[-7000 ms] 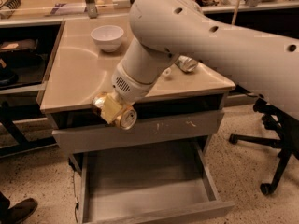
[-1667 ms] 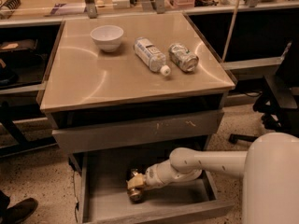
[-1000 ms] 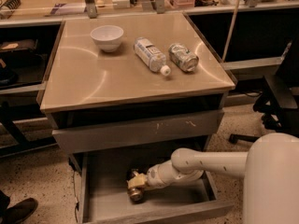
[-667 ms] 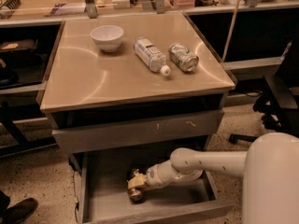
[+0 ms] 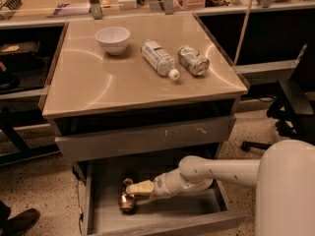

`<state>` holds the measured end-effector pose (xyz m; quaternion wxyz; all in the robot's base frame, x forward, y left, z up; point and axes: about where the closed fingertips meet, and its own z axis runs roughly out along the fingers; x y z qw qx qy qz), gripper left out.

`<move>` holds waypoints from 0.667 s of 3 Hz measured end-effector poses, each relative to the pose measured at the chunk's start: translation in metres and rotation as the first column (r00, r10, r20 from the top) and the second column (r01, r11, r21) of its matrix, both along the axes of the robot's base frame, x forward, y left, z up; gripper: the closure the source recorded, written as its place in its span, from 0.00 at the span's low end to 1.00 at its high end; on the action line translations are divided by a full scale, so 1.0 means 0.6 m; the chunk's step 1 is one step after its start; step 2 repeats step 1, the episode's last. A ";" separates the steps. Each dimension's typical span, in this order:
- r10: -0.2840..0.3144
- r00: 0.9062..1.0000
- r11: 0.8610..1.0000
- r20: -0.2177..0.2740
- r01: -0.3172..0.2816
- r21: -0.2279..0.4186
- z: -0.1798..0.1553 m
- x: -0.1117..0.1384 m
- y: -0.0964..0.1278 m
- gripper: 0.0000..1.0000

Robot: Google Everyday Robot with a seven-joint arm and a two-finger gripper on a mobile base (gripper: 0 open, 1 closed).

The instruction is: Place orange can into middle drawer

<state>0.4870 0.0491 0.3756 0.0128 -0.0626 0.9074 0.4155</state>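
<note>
Copper-orange, the orange can [image 5: 126, 202] rests on the floor of the middle drawer [image 5: 197, 215], in the drawer's left half, near its left wall. The claw [image 5: 134, 188] hangs touching or just over the can's top, a shade rightward, reaching in from the drawer's right side. It is open and has released the can.

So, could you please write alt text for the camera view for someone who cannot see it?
The robot's gripper reaches into the open middle drawer, right at the orange can near the drawer's left side. On the table above sit a white bowl, a clear plastic bottle lying down and a green-silver can on its side.
</note>
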 end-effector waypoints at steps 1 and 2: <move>0.000 1.000 1.000 0.000 0.000 0.000 0.000 0.000 0.000 0.00; 0.000 1.000 1.000 0.000 0.000 0.000 0.000 0.000 0.000 0.00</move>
